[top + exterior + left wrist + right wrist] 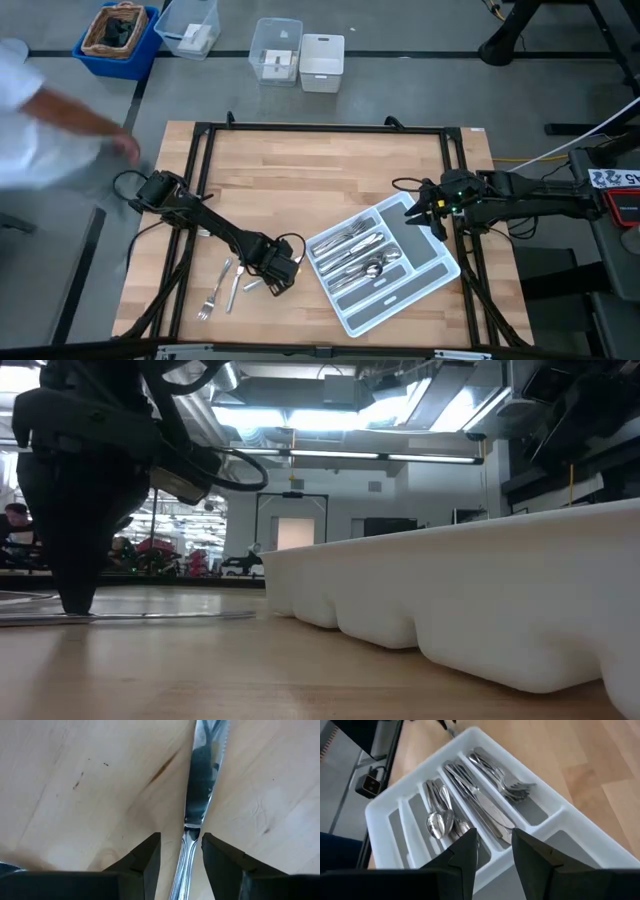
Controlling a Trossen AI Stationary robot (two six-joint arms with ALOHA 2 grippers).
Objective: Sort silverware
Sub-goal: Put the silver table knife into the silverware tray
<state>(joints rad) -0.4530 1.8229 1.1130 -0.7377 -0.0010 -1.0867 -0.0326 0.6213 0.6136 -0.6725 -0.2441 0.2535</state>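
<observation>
High view shows the left gripper (pixel 281 277) down on the bench (pixel 320 170) beside a loose fork and knife, the right gripper (pixel 418 212) waiting over the tray (pixel 432 272) of sorted silverware (pixel 352 252), though what lies under the left jaws is hidden there. Left wrist view shows those jaws apart astride a knife (pixel 200 795) lying flat on the wood, so closing could skid it sideways or pinch only its thin handle. Right wrist view shows the right jaws apart and empty above the tray, whose near end is cut off.
</observation>
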